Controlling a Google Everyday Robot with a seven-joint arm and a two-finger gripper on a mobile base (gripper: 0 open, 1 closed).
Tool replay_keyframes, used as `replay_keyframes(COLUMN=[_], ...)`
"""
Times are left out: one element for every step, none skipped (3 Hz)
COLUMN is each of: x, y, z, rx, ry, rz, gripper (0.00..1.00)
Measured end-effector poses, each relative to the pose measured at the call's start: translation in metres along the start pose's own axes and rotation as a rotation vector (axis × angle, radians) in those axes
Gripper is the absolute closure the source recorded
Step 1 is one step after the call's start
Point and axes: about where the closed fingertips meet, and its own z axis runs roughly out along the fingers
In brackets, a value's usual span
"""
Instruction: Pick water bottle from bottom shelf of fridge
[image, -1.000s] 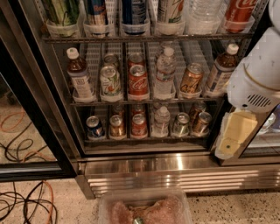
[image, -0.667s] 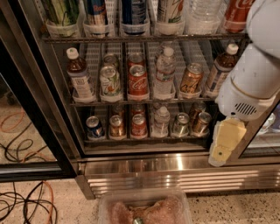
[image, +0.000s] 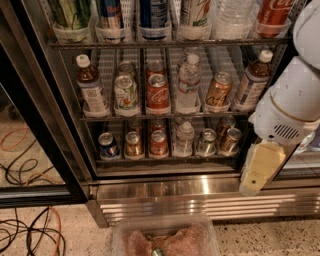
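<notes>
Obs: your gripper (image: 256, 172) sits lower right of frame, under the white arm (image: 292, 105), in front of the fridge (image: 200, 192) base, right of the bottom shelf (image: 165, 160). Open/closed: can't tell. Water bottle (image: 184, 139) stands upright mid-shelf, btwn red can (image: 158, 142) and silver can (image: 206, 141), well apart from gripper.

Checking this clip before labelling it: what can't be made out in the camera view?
- Pincer, low right beside the bottom shelf: only a pale block shows.
- Water bottle on that shelf: label blurred, unreadable.
- Top rack drinks: cut off by the upper edge.
- Fridge, right side: hidden behind the white arm.
- Bin: cut off by the lower edge, contents blurred.
</notes>
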Motion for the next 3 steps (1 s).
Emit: replay_keyframes(x=[0.006,0.021,0.023], y=[0.016,0.024,0.029], z=[0.034,0.076,0.109], rx=[-0.042,-0.101,-0.2], ry=[-0.045,-0.06,-0.061], rz=[0.126,0.352,0.447], gripper=[0.0,0.0,0.0])
